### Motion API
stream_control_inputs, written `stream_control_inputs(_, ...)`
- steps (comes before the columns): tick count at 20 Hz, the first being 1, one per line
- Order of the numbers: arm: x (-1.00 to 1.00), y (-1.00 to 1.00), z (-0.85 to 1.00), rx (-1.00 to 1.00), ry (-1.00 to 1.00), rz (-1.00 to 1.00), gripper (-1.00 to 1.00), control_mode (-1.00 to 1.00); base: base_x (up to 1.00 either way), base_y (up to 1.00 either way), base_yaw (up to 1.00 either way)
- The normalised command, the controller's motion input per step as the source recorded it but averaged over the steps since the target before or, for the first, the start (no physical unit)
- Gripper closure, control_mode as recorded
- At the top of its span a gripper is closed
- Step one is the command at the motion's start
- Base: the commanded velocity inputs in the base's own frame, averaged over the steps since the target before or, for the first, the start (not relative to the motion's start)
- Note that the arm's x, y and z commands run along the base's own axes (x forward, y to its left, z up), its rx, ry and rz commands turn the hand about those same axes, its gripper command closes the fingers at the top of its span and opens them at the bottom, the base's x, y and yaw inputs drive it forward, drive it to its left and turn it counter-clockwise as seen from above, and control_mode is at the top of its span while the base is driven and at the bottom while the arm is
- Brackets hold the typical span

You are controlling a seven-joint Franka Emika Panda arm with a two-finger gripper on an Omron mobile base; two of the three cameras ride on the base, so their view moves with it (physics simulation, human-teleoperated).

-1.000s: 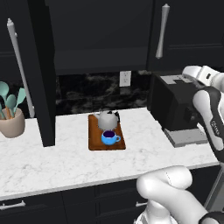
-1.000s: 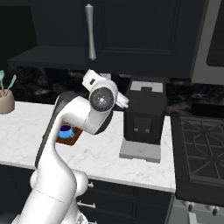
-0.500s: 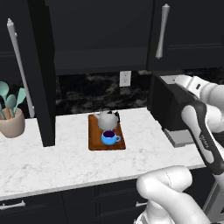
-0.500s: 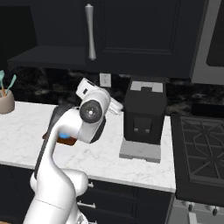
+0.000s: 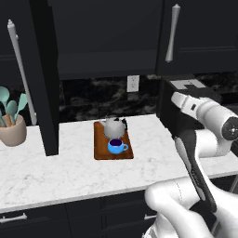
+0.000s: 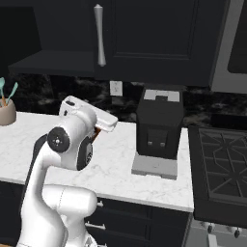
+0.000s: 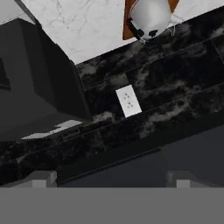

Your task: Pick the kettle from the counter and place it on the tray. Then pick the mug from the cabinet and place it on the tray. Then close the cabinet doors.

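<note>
The grey kettle [image 5: 114, 126] and the blue mug [image 5: 116, 146] both stand on the reddish-brown tray [image 5: 100, 148] on the white marble counter [image 5: 56, 172]. My gripper [image 5: 177, 98] hangs open and empty to the right of the tray, above the counter and in front of the coffee machine. In the hand view its fingertips [image 7: 43, 178] stand wide apart, the gripper [image 7: 111, 180] facing the backsplash, with the kettle [image 7: 151, 15] far off at the top. The cabinet's left door [image 5: 44, 79] stands open, edge-on. The right door [image 5: 195, 37] looks shut.
A black coffee machine [image 6: 159, 128] stands on the counter right of my hand. A beige utensil pot [image 5: 13, 129] sits at the far left. A white wall outlet [image 7: 128, 101] is on the dark backsplash. A stove [image 6: 222, 159] lies at the right.
My arm has swung the hand down and leftward, from up by the right door to in front of the coffee machine. The jaws stayed open. Kettle, mug and tray have not moved.
</note>
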Motion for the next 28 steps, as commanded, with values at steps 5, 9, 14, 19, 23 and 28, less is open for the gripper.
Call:
stream_control_inputs(5, -0.27, 0.79, 0.04, -0.33, -0.11, -0.35, -1.00, -1.00, 0.00, 0.00, 0.00)
stream_control_inputs(9, -0.02, 0.19, -0.12, -0.15, 0.00, -0.06, -1.00, -1.00, 0.00, 0.00, 0.00)
stream_control_inputs(14, -0.28, 0.62, -0.02, -0.31, -0.12, -0.23, -1.00, -1.00, 0.00, 0.00, 0.00)
stream_control_inputs(19, -0.35, 0.82, 0.00, -0.33, -0.18, -0.34, -1.00, -1.00, 0.00, 0.00, 0.00)
stream_control_inputs(23, -0.22, 0.87, 0.00, -0.28, -0.15, -0.35, -1.00, -1.00, 0.00, 0.00, 0.00)
stream_control_inputs(28, 0.00, 0.86, 0.10, -0.32, -0.01, -0.29, -1.00, -1.00, 0.00, 0.00, 0.00)
